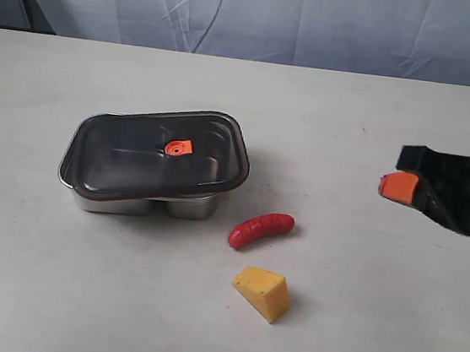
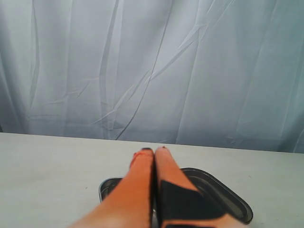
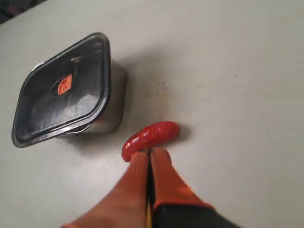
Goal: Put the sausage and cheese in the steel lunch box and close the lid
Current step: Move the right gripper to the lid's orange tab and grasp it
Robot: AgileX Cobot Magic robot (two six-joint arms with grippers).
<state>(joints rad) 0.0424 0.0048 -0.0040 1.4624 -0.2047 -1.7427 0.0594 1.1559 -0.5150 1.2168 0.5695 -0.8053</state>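
Nothing done: dark smoky lid (image 1: pixel 131 154) resting on shiny steel lunch box (image 1: pixel 121 205); glossy red sausage (image 1: pixel 261 230), yellow cheese wedge (image 1: pixel 262 292) outside, on tabletop (image 1: pixel 387 329) toward near edge. Left gripper (image 2: pixel 155 151), right gripper (image 3: pixel 151 153) pinched together, empty.

Black right end effector (image 1: pixel 391 186) with tapered orange fingers (image 3: pixel 135 190).
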